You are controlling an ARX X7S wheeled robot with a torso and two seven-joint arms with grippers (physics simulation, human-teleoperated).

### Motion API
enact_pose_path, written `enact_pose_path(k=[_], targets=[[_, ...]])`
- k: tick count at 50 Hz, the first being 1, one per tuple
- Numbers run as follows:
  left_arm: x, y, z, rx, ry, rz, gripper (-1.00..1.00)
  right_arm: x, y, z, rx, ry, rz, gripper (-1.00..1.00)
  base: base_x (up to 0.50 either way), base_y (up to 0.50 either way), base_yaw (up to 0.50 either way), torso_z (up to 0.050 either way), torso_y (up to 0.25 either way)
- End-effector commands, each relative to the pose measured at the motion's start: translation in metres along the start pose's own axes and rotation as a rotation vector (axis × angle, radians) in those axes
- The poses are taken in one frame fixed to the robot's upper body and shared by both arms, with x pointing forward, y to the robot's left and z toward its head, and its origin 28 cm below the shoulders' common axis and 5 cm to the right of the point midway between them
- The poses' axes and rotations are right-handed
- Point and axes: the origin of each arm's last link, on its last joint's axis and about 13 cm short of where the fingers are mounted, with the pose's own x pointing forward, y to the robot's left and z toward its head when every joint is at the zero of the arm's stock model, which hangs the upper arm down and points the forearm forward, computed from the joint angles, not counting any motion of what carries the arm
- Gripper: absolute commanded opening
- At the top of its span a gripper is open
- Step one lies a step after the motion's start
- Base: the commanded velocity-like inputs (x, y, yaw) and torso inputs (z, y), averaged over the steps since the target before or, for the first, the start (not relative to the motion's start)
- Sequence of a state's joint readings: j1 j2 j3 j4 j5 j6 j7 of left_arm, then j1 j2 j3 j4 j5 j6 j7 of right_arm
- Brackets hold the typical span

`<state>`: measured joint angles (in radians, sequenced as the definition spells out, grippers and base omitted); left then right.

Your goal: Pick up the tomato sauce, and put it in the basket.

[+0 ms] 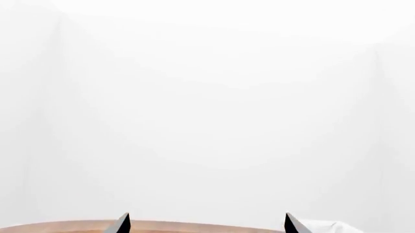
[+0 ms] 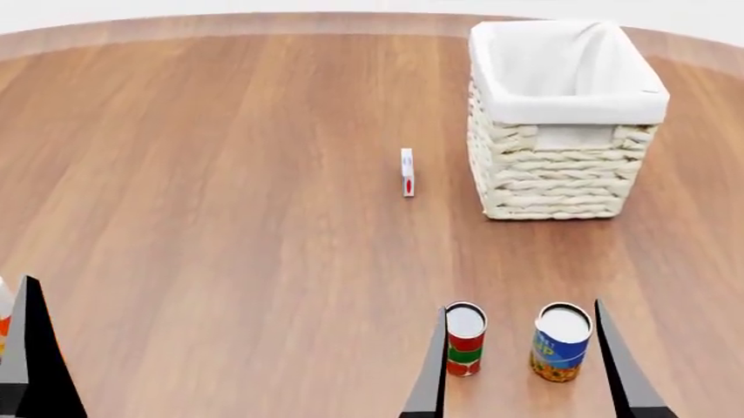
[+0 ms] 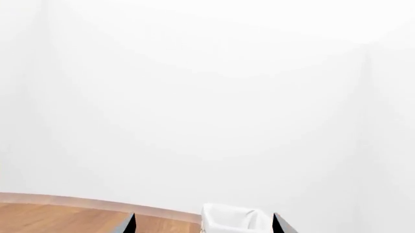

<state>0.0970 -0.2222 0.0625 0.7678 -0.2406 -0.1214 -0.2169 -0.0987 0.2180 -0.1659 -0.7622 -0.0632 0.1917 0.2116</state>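
Tomato sauce: I see the small can [image 2: 465,339] with the red and green label standing upright on the tabletop [image 2: 233,174], at the near edge, right of centre, nothing gripping it.
Blue can: a blue-and-yellow can [image 2: 562,341] stands upright just to the right of the tomato sauce, apart from it.
Basket: the woven basket [image 2: 564,170] with a white cloth lining sits at the far right of the tabletop, well apart from both cans; I see nothing lying inside it.
Small box: a thin white box [image 2: 407,171] with a red mark stands on edge just left of the basket, not touching it.
Right tool: my right tool [image 2: 524,366] is spread wide and empty; in the head view its two dark fingers [image 2: 430,383] frame both cans, one left of the tomato sauce, the other right of the blue can. I cannot tell from here whether it sits level with the cans or above them.
Left tool: only one dark finger of my left tool [image 2: 35,357] shows at the near left in the head view; in the left wrist view the two tips stand well apart with nothing between them.
Near left edge: a sliver of something white and orange [image 2: 3,318] shows beside that finger, too cut off to name.
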Motion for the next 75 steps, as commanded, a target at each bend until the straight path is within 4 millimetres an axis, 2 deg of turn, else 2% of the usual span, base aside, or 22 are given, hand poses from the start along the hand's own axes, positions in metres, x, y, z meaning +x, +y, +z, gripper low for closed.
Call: enact_pose_path(k=[1,75], targets=[[-0.0007,0.0002,0.0001,0.003,0.001,0.002,1.0,-0.0001,0.0006,-0.0001,0.002,0.001,0.005,1.0,0.18,0.0,0.0,0.0,0.0],[-0.0019,0.0009,-0.0013,0.002,0.004,0.004,1.0,-0.0007,0.0012,0.0008,0.005,0.001,0.007,1.0,0.18,0.0,0.0,0.0,0.0]])
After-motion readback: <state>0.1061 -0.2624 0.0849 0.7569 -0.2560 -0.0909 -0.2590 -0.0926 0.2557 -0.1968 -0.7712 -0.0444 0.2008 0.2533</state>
